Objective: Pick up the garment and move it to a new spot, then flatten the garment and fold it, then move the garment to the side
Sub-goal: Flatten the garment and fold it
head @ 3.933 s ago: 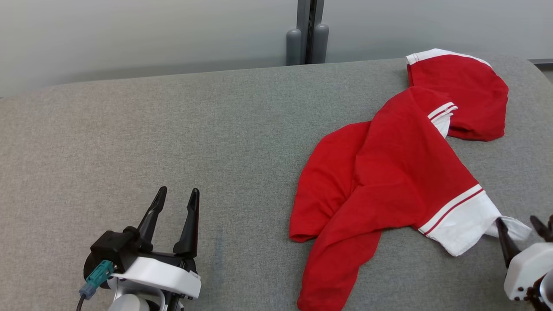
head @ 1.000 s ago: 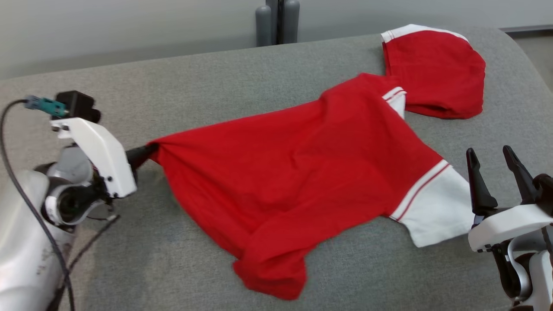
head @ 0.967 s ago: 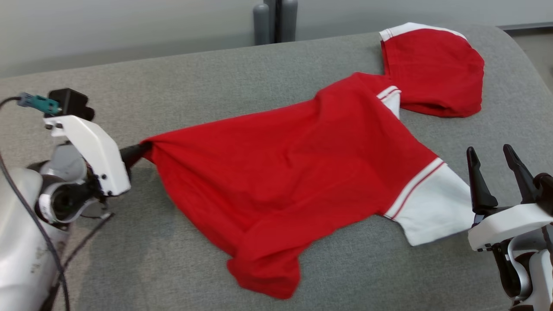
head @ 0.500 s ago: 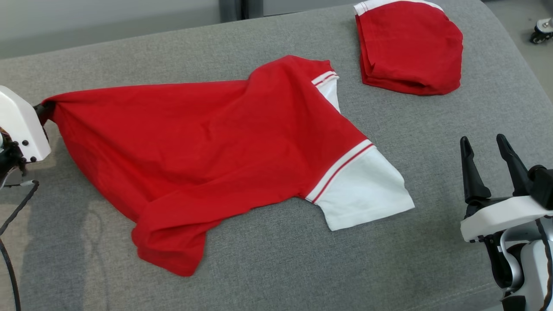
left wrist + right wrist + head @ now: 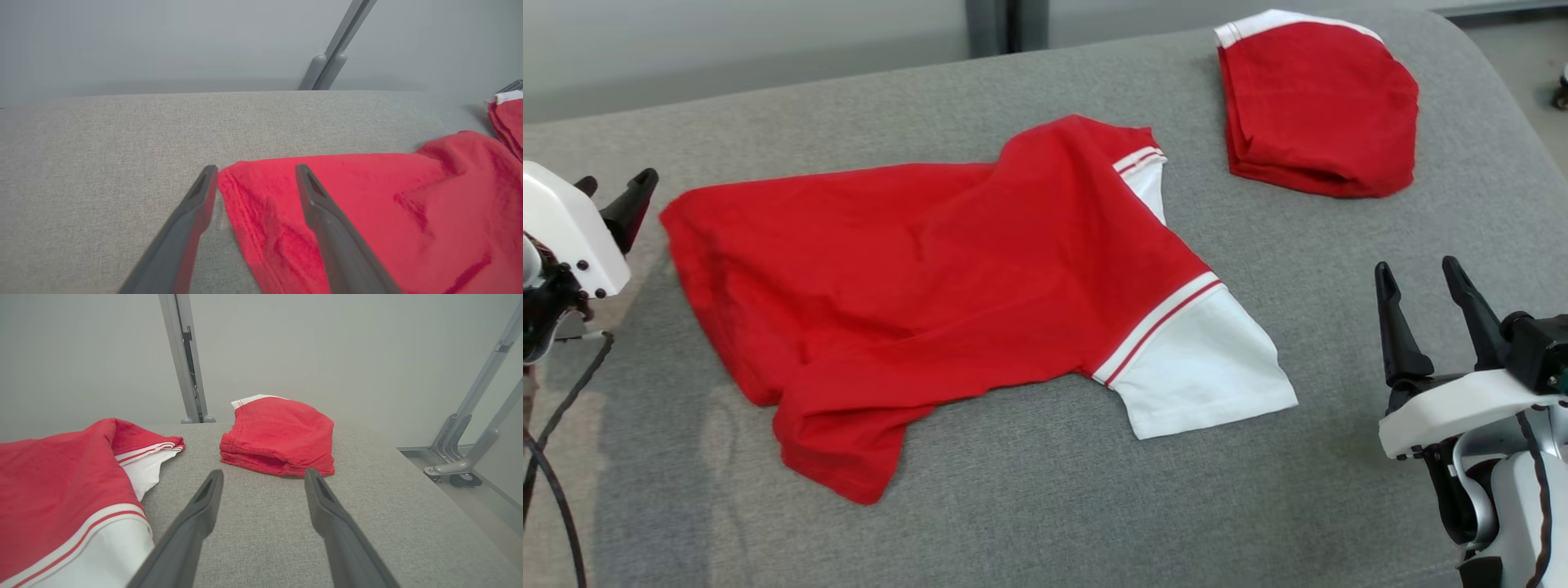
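Observation:
The garment [image 5: 931, 261] is a red shirt with white, red-striped sleeves, lying rumpled across the middle of the grey padded table [image 5: 1094, 506]. My left gripper [image 5: 613, 192] stands open at the far left, just off the shirt's left corner. In the left wrist view that red corner [image 5: 261, 204] lies on the table under the gap between the open left gripper's [image 5: 256, 169] fingers. My right gripper [image 5: 1416, 268] stands open at the lower right, clear of the white sleeve [image 5: 1201, 367]. In the right wrist view the right gripper [image 5: 263, 473] holds nothing, with the shirt [image 5: 61, 477] off to its left.
A second red garment [image 5: 1319, 106], folded, lies at the table's back right corner, also seen ahead of my right fingers [image 5: 282, 437]. The table's right edge drops to the floor, where a metal frame leg [image 5: 461, 465] stands. A grey post [image 5: 327, 65] rises behind the table.
My left gripper has opened and let go of the shirt's corner, which has dropped flat onto the table. The right gripper stays open. The head view has shifted slightly.

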You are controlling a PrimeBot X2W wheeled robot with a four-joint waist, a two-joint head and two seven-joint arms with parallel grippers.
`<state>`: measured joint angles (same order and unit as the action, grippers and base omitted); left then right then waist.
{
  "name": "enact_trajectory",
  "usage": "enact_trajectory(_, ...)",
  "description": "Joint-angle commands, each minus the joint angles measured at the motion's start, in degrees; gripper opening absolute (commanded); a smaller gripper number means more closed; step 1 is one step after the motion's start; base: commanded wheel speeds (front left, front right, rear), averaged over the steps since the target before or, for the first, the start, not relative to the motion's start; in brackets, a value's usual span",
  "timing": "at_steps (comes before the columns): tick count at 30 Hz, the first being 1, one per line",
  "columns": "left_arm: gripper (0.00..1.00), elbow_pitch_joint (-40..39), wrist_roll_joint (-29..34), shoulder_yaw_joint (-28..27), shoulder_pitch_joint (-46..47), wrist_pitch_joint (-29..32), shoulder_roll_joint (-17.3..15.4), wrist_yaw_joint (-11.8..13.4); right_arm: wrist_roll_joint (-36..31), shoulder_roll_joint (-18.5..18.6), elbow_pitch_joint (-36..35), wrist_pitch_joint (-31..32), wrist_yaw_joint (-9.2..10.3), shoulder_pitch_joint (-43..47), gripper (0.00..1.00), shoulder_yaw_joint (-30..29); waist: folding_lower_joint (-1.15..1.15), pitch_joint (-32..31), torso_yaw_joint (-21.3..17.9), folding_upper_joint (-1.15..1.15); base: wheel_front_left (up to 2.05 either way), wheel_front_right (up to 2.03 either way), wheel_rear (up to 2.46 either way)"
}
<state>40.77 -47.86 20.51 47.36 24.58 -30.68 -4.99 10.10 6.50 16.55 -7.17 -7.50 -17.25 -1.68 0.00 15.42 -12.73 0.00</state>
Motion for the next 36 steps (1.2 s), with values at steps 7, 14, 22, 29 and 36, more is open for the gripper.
enact_trajectory(7, 1.00, -3.90, -1.34, 1.42, -2.55, -2.39, 1.09, -1.74, -0.32, 0.56, -0.36, 0.64, 0.00, 1.55, 1.00, -0.38, 0.00, -4.45, 4.77, 0.00, 0.00, 0.00, 0.00)
enact_trajectory(14, 1.00, -11.09, -2.14, 1.69, -8.04, -4.86, 1.03, -1.56, -0.24, 0.10, -0.75, 1.10, 0.00, 2.69, 1.00, -0.72, 0.00, -6.04, 6.96, 0.00, 0.00, 0.00, 0.00)
enact_trajectory(22, 1.00, -22.34, -0.28, 1.99, -17.66, -10.28, 1.68, 2.30, -0.39, -0.19, -1.21, 1.17, 0.00, 3.78, 1.00, -0.89, 0.00, -6.89, 8.00, 0.00, 0.00, 0.00, 0.00)
enact_trajectory(29, 1.00, -30.13, 0.26, 4.11, -28.54, -13.43, 4.46, 6.22, 0.44, -0.31, -0.97, 1.02, 0.00, 4.36, 1.00, -0.54, 0.00, -7.19, 7.92, 0.00, 0.00, 0.00, 0.00)
enact_trajectory(36, 1.00, -33.81, 0.45, 6.79, -34.81, -13.85, 7.00, 8.52, 0.55, 0.31, -0.92, 1.31, 0.00, 4.68, 1.00, -0.77, 0.00, -7.29, 7.64, 0.00, 0.00, 0.00, 0.00)
